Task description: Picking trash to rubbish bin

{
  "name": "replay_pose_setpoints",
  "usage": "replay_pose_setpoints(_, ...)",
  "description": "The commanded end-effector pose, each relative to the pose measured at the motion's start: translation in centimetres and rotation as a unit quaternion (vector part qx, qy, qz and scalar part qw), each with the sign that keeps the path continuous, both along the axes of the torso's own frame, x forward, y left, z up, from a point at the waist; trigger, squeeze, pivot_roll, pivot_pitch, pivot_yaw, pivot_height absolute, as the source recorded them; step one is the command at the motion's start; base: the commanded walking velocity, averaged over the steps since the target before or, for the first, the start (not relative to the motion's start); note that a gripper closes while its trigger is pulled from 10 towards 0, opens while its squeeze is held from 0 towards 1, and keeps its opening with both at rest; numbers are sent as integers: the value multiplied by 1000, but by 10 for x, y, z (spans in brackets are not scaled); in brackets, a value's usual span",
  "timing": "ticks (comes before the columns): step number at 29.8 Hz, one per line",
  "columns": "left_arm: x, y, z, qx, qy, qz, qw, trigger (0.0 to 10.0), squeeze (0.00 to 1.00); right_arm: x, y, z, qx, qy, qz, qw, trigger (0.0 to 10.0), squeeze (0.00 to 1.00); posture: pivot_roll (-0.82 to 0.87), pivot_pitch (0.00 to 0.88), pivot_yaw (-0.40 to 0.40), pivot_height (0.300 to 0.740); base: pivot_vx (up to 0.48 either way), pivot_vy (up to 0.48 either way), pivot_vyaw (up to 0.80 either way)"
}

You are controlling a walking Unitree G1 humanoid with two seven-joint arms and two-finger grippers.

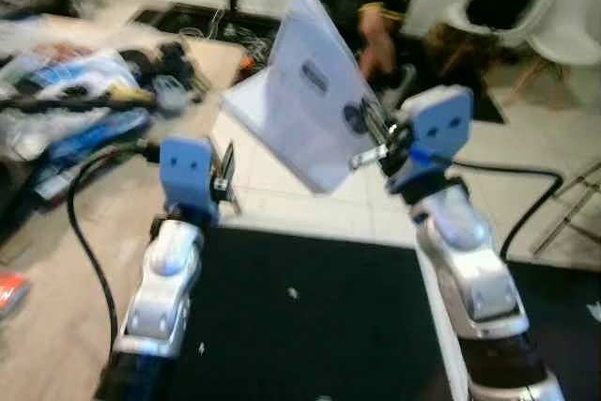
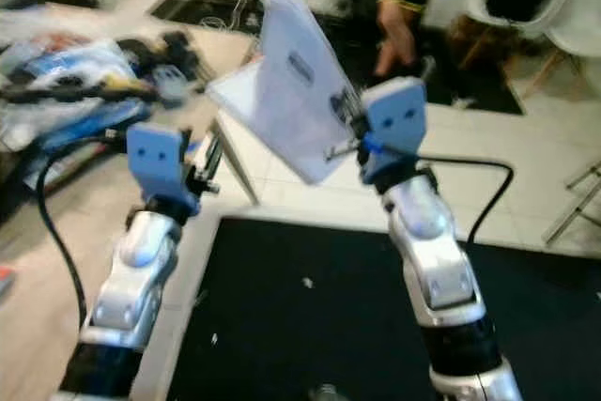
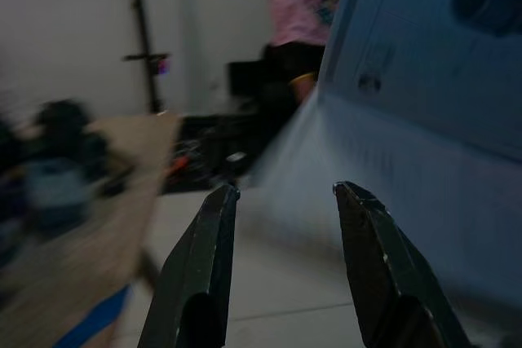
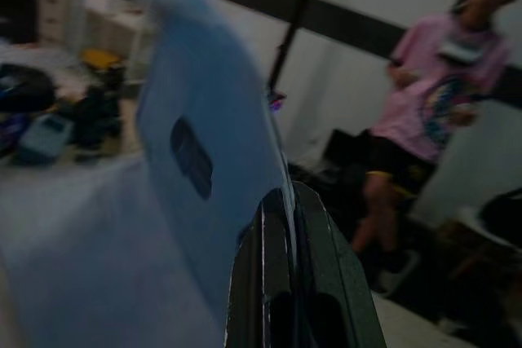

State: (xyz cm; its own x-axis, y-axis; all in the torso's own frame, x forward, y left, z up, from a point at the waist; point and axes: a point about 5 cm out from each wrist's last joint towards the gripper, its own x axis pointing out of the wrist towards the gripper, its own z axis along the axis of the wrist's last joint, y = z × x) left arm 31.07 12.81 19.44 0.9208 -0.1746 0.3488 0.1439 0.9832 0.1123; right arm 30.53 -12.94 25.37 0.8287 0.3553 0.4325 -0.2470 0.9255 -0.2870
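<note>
Right gripper (image 1: 376,143) pinches the edge of the big white paper (image 1: 315,100). It holds the paper up in the air, leaning up and to the left. Left gripper (image 1: 225,176) is spread wide with nothing in it, to the left of the paper's low corner.

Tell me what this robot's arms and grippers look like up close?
Both arms are smooth, rounded silver shells with black joints lower down. Each wrist carries a boxy light-blue block with two small dark dots. A black cable loops away from each arm. The left gripper and right gripper each have two long, tapering black fingers.
</note>
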Motion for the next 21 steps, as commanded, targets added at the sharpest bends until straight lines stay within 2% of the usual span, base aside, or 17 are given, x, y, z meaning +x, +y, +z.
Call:
replay_pose_setpoints(1, -1, -1, -4, 5, 5, -2, 1000, 10000, 0, -1, 0, -4, -3, 1, -1, 1000, 10000, 0, -47, 125, -63, 740, 0, 0, -800)
replay_pose_setpoints(14, -2, 1, -11, -1, 20, -3, 1000, 10000, 0, 4, -8, -32, 22, 58, -18, 998, 10000, 0, -45, 123, -60, 740, 0, 0, -800)
replay_pose_setpoints(18, -2, 6, -23, 2, 43, 0, 999, 10000, 0, 5, -13, -48, 23, 85, -25, 996, 10000, 0, -42, 120, -60, 740, 0, 0, -800)
replay_pose_setpoints(21, -3, 13, -42, 25, 83, 6, 996, 10000, 0, 5, -20, -72, 21, 123, -35, 992, 10000, 0, -36, 113, -60, 740, 0, 0, -800)
